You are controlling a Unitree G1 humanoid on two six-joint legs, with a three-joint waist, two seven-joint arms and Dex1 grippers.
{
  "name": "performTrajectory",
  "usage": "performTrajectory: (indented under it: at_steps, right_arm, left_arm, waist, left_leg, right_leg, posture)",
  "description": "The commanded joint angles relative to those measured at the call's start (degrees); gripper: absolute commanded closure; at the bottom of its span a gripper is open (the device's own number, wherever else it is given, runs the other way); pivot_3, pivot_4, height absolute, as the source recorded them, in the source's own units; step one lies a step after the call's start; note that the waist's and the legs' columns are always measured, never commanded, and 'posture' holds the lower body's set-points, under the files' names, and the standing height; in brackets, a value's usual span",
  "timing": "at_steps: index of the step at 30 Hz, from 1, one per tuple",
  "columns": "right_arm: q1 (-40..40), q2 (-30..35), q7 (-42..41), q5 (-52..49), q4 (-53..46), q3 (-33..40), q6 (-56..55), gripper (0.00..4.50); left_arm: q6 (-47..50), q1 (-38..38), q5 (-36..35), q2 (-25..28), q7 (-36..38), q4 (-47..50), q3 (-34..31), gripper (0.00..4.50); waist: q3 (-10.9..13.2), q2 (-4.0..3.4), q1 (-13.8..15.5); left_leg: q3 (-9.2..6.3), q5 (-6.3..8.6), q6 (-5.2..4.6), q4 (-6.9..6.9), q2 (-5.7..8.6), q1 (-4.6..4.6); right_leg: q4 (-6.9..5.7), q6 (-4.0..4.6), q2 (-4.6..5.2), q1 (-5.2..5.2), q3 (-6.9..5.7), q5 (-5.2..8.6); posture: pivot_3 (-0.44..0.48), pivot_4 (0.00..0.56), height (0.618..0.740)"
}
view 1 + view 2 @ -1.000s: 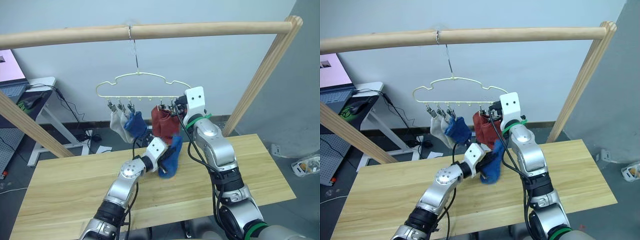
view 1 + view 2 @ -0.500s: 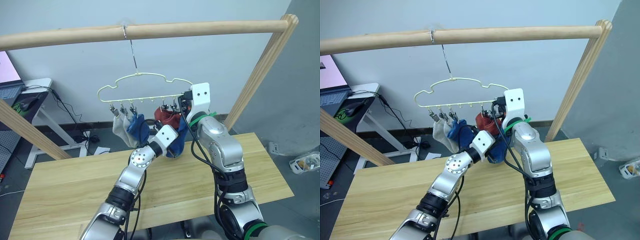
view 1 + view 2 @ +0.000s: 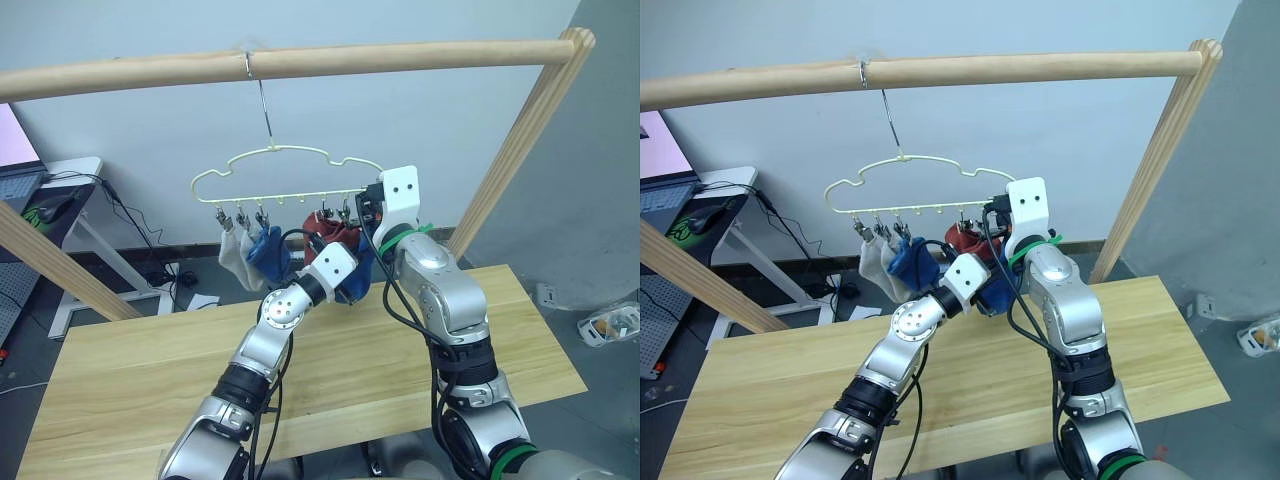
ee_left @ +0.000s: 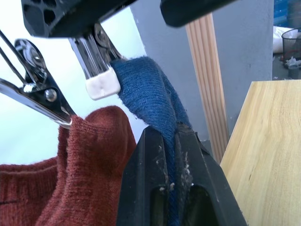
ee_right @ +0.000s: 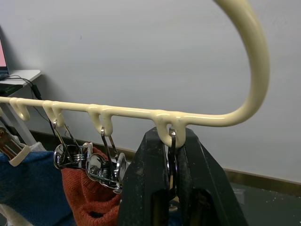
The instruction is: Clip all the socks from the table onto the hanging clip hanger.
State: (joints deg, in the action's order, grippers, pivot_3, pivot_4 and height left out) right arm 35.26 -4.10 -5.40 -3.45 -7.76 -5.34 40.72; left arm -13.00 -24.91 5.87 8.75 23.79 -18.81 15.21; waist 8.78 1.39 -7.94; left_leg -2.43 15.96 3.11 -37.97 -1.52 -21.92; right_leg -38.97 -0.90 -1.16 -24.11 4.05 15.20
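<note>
Your left gripper (image 4: 170,141) was pinching the blue sock (image 4: 150,94), cuff pointing up, just under the rightmost clip (image 4: 96,70) that your right gripper (image 5: 170,141) held squeezed on the clip hanger (image 3: 275,160).

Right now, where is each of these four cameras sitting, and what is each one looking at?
Left eye view: on the head, looking down over both arms at the clip hanger and table.
Right eye view: beside it, same scene.
Left wrist view: on the left wrist; left gripper pinches the blue sock at a clip.
Right wrist view: on the right wrist; right gripper squeezes a clip under the hanger's bar.
Shared: both wrist views show the rust-red sock.
</note>
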Motion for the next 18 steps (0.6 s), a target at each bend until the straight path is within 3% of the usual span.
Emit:
performTrajectory:
  at_steps: [1,15,18]
  right_arm:
    - [0.96,0.11,-0.14,-0.28,-2.60,-0.33,-1.25,4.50]
    - [0.88,1.11,-0.24,-0.12,-2.36,-1.16,-1.26,4.50]
    - [0.67,0.90,-0.27,-0.41,-2.70,-1.15,-1.07,3.62]
  left_arm:
    - [-1.88,-1.41,-0.11,-0.04,-1.23,0.43,-1.57,4.49]
    - [-2.79,-2.36,0.23,-0.07,-2.74,-0.31,-2.56,4.49]
    - [-2.93,-2.62,0.28,-0.12,-2.71,-0.77,-2.82,4.50]
  waist:
    - [0.00,0.00,0.00]
    - [0.00,0.00,0.01]
    - [0.00,0.00,0.01]
  left_leg:
    - [0.00,0.00,0.00,0.00,0.00,0.00]
    - [0.00,0.00,0.00,0.00,0.00,0.00]
    - [0.00,0.00,0.00,0.00,0.01,0.00]
  right_leg:
    - [0.00,0.00,0.00,0.00,0.00,0.00]
    - [0.01,-0.01,-0.01,0.00,0.00,0.00]
    - [0.01,-0.01,-0.01,0.00,-0.01,0.00]
  posture:
    - [-0.135,0.143,0.740]
    - [-0.130,0.143,0.740]
    - [-0.128,0.143,0.740]
